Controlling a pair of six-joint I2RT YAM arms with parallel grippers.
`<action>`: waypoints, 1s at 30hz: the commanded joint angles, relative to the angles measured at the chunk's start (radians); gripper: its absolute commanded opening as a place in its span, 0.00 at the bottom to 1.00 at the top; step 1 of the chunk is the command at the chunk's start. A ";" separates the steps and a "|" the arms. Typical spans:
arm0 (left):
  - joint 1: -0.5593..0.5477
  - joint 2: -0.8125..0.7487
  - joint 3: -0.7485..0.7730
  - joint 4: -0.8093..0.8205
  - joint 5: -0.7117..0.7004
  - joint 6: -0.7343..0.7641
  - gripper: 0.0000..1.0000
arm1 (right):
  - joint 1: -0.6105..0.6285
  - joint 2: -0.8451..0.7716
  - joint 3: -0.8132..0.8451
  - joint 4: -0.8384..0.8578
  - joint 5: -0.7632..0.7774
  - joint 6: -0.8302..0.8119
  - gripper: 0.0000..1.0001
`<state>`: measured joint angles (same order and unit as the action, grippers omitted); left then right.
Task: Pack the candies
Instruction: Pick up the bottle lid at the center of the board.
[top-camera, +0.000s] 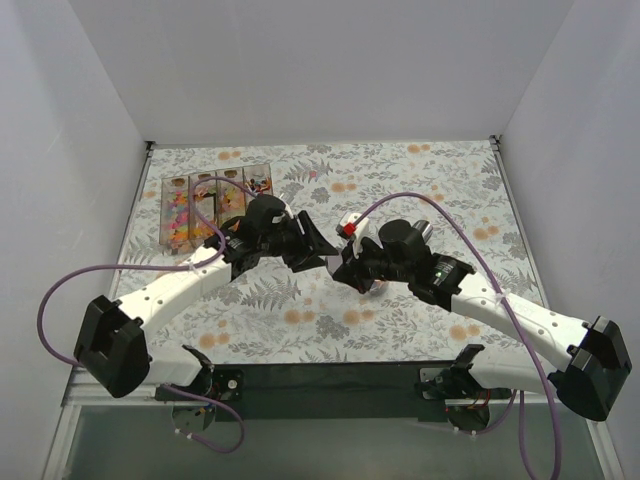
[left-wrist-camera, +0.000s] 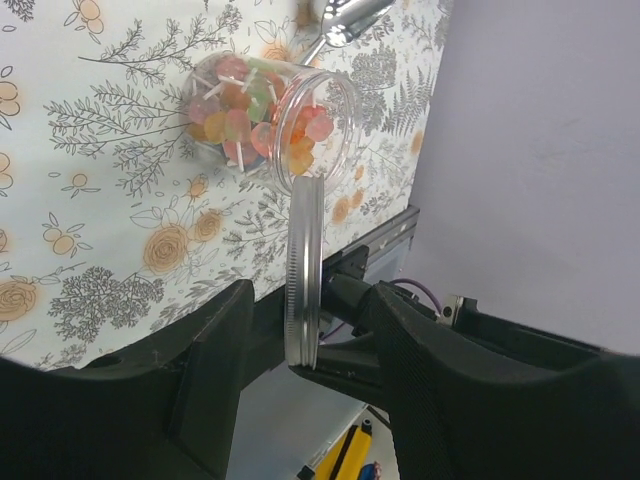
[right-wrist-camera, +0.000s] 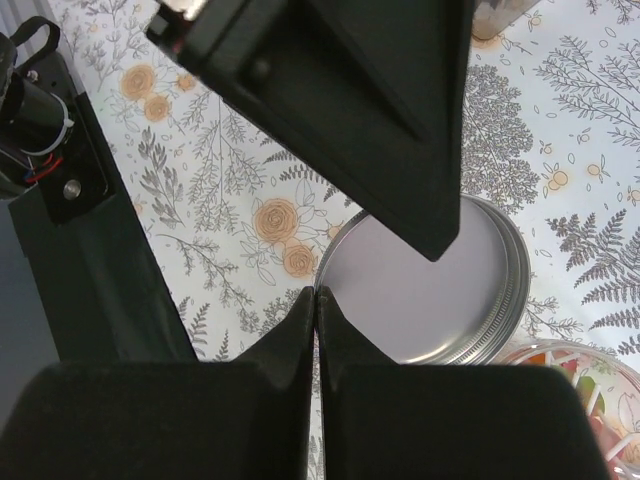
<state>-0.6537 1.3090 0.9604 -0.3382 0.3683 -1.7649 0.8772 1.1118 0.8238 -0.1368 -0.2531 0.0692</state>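
Here, a lid held beside the open jar

The jar (left-wrist-camera: 335, 110) is clear and round with a wide mouth. It stands on the counter (left-wrist-camera: 110, 190), which wears a pale cloth printed with grey ferns and orange flowers. The candies (left-wrist-camera: 235, 115) fill the jar: small glossy discs in orange, pink and pale green, with thin white sticks poking between them. The lid (left-wrist-camera: 303, 230) is dull silver metal, a shallow disc with a ribbed rim. A shiny metal scoop (left-wrist-camera: 350, 15) lies just beyond the jar. At the far left of the counter sits a clear box (top-camera: 215, 205) of long compartments, with more candies in it.

The left pincer (left-wrist-camera: 292, 285) is matt black with a grainy surface. Its fingers are part-way apart around the lid, not yet gripping it. The right pincer (right-wrist-camera: 316, 292) has its fingers pressed together on the lid's rim, holding it off the cloth.
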 joint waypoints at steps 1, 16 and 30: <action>-0.030 0.015 0.075 -0.064 -0.074 0.019 0.49 | -0.003 -0.004 0.017 -0.014 -0.015 -0.055 0.01; -0.066 0.021 0.086 -0.073 -0.098 0.019 0.30 | -0.021 -0.006 -0.003 -0.014 -0.021 -0.057 0.01; -0.067 0.004 0.057 -0.051 -0.077 -0.004 0.10 | -0.034 -0.010 -0.035 -0.006 -0.054 -0.055 0.01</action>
<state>-0.7155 1.3521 1.0122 -0.4103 0.2764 -1.7512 0.8486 1.1118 0.8017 -0.1547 -0.2913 0.0219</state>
